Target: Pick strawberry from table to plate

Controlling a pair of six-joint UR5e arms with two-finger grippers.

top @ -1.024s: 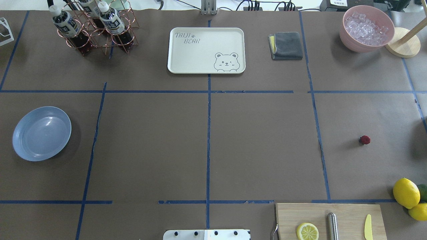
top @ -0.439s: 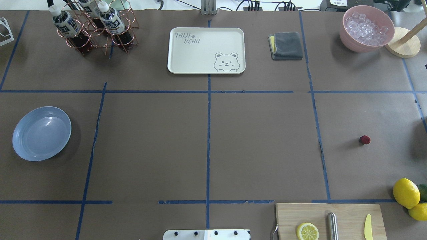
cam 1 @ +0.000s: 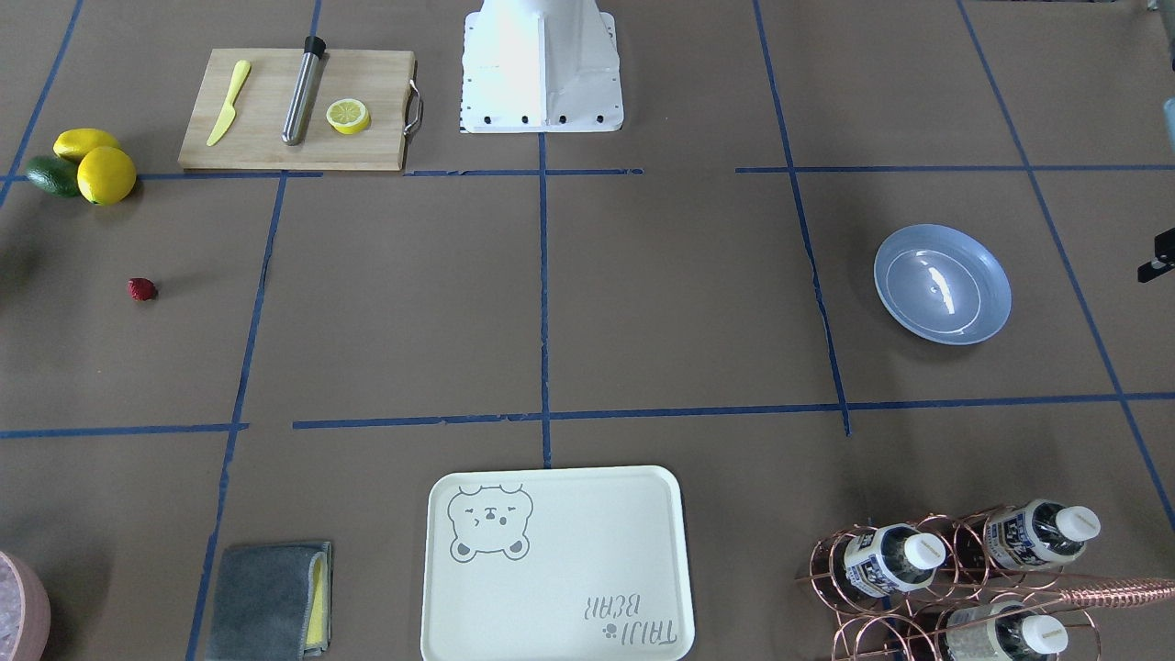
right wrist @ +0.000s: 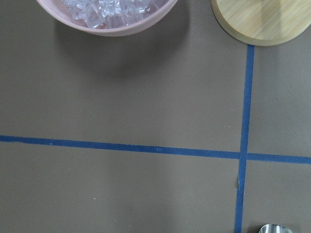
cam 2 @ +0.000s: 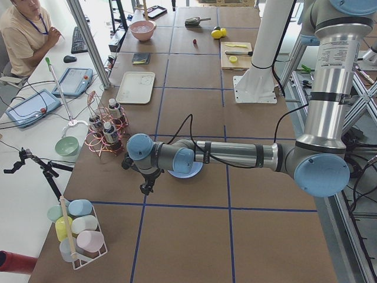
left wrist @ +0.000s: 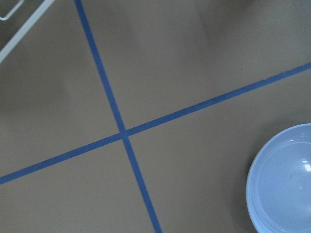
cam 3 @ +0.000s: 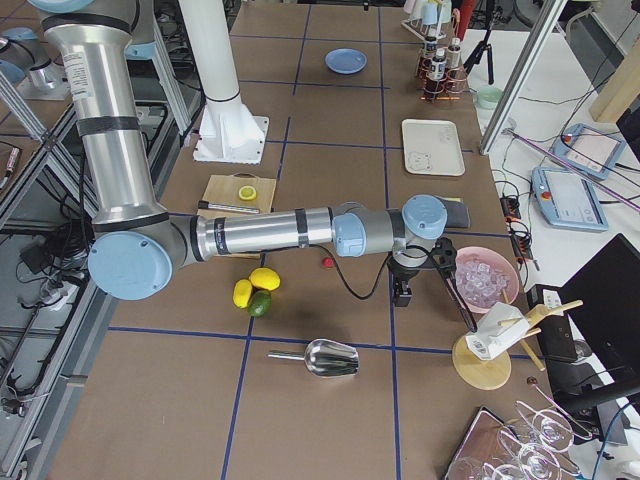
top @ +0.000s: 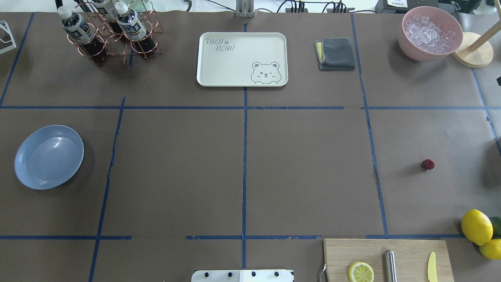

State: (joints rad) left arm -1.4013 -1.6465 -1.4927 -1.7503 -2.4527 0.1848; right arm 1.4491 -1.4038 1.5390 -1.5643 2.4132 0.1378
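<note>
The strawberry (top: 428, 164) is a tiny dark red berry lying alone on the table (top: 305, 172) at the right; it also shows in the front view (cam 1: 141, 290). Far across on the left sits the pale blue plate (top: 49, 157), with nothing on it, its rim showing in the left wrist view (left wrist: 282, 179). My left gripper (cam 2: 146, 187) hangs just beside the plate (cam 2: 191, 173), which the arm partly hides. My right gripper (cam 3: 402, 290) hovers between the strawberry (cam 3: 327, 263) and a pink bowl. Both grippers are open.
A cutting board (top: 407, 250) with a lemon half, knife and steel rod lies at the near right, lemons (top: 476, 226) beside it. At the back stand the pink ice bowl (top: 429, 33), a grey cloth (top: 336, 53), the bear tray (top: 242, 58) and a bottle rack (top: 111, 33).
A small dark tip has come into the overhead view at its right edge. The strawberry and the plate have not moved.
</note>
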